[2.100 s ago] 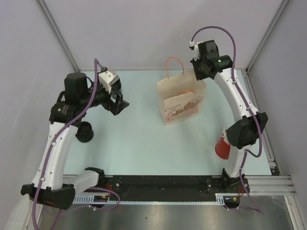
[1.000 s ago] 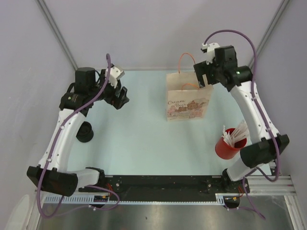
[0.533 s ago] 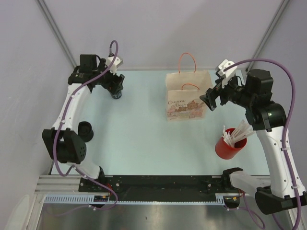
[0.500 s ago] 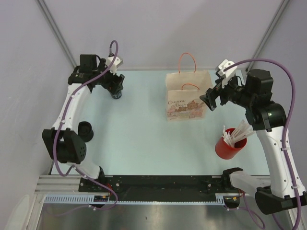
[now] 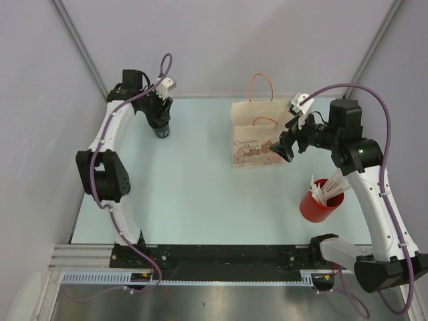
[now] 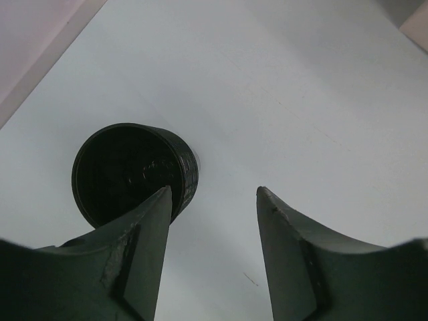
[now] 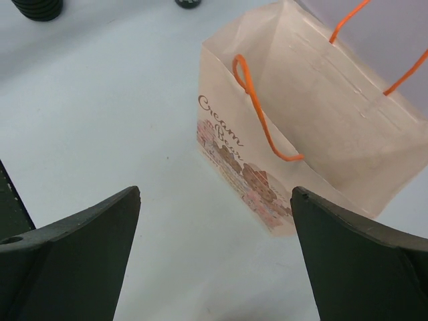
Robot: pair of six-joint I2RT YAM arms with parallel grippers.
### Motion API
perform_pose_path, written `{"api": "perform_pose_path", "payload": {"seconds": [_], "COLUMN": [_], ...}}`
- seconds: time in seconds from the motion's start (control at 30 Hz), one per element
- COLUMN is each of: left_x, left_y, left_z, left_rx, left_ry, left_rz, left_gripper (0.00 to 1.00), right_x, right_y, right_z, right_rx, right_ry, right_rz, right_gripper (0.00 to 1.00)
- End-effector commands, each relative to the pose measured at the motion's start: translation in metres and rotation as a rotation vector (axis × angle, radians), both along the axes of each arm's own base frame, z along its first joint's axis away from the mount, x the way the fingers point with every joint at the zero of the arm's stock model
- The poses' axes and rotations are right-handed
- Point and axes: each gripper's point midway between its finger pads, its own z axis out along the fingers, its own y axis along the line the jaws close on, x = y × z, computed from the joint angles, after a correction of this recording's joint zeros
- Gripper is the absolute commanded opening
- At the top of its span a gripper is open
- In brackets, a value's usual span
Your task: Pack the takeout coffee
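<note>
From above, the left claw (image 5: pixel 160 122) hangs over the dark cup (image 5: pixel 161 132) at the far left of the counter (image 5: pixel 200 194). The bag (image 5: pixel 257 144) stands well apart, with the right claw (image 5: pixel 282 146) beside it.

Left wrist: the jaws are half wide and the cup is not between them.

Right wrist: the jaws are wide and no cup shows in the bag.

I judge that nothing is packed yet.

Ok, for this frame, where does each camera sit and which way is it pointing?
Top external: above and behind the bases, looking down on the table; both arms in view.
Left wrist: on the left arm, aimed down at the black cup; left gripper in the foreground.
Right wrist: on the right arm, aimed down at the paper bag; right gripper in the foreground.
Shared: top external and right wrist both show the paper bag.
</note>
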Motion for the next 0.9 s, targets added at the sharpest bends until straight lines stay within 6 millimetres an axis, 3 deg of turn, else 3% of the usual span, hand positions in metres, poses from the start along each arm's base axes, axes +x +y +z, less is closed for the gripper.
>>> {"api": "perform_pose_path", "payload": {"seconds": [0.0, 0.27, 0.43, 0.87], "left_x": [0.015, 0.030, 0.037, 0.036], "left_y": [0.007, 0.020, 0.022, 0.016], "left_z": [0.009, -0.009, -0.014, -0.024], "left_rx": [0.002, 0.036, 0.041, 0.020], "left_ry": [-0.032, -0.008, 0.012, 0.078], "left_rz": [0.020, 0.073, 0.071, 0.033], "left_gripper": [0.59, 0.55, 0.47, 0.35], "right_x": [-0.010, -0.022, -0.023, -0.021], "right_y": [0.007, 0.013, 0.015, 0.014], "right_z": [0.010, 0.007, 0.003, -0.001], "right_rx": [0.021, 0.030, 0.033, 0.024], "right_ry": [-0.048, -0.034, -0.020, -0.014], "right_rz": [0.073, 0.139, 0.152, 0.147], "right_gripper": [1.00, 1.00, 1.00, 1.00]}}
